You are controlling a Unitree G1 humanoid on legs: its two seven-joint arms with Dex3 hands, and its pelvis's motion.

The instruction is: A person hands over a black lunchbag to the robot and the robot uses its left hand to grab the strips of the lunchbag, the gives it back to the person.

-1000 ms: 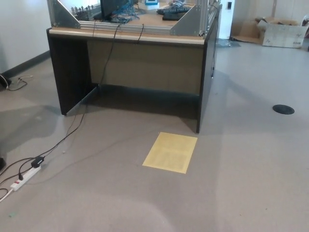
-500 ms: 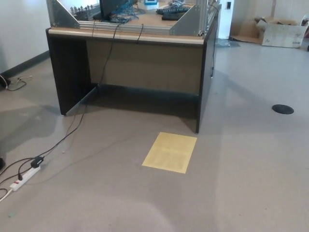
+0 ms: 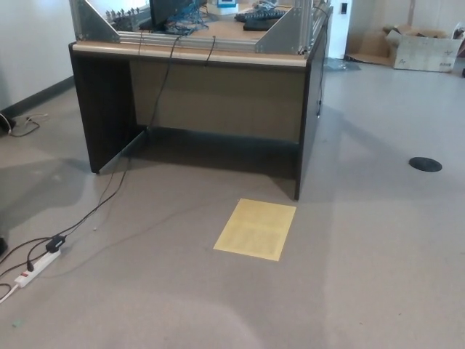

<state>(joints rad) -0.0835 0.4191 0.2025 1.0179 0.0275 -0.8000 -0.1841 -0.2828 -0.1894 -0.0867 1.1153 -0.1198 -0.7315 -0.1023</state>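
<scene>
The floor [image 3: 378,276] is plain pale grey. On it lies a flat yellow sheet [image 3: 255,229] with faint darker mottling. The desk [image 3: 218,98] has black side panels, a tan front panel and a light wood-toned top edge; silver metal framing [image 3: 287,33] stands on it. Black cables [image 3: 102,203] run across the floor to a white power strip [image 3: 36,267] with a black plug. A black round disc [image 3: 425,164] sits in the floor. The cardboard box [image 3: 425,51] is pale beige-white. The wall [image 3: 29,43] is white with a dark baseboard.
</scene>
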